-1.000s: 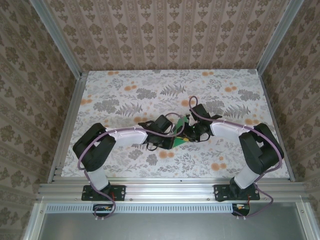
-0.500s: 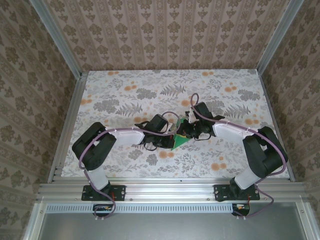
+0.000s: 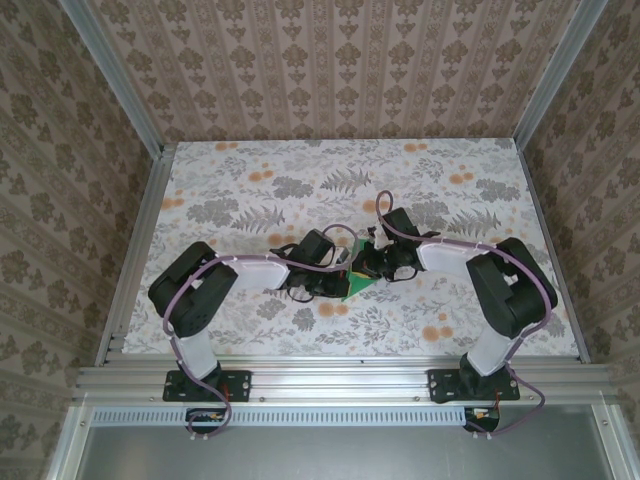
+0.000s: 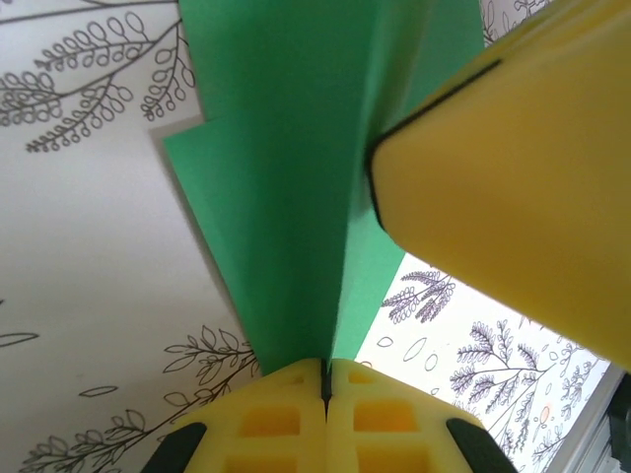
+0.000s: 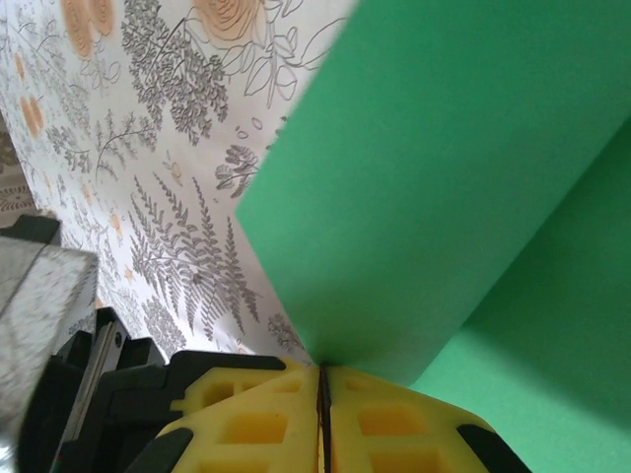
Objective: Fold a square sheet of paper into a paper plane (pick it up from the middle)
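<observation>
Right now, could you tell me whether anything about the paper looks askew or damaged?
In the left wrist view the green paper shows a stepped notch along its upper left edge, so its folded layers do not seem to line up. No tear shows. The left gripper and right gripper are each shut on it.

Damask-patterned wallpaper (image 3: 330,70) on 3 walls; floral tabletop (image 3: 250,190) (aluminium frame (image 3: 340,372) around it); even light.
</observation>
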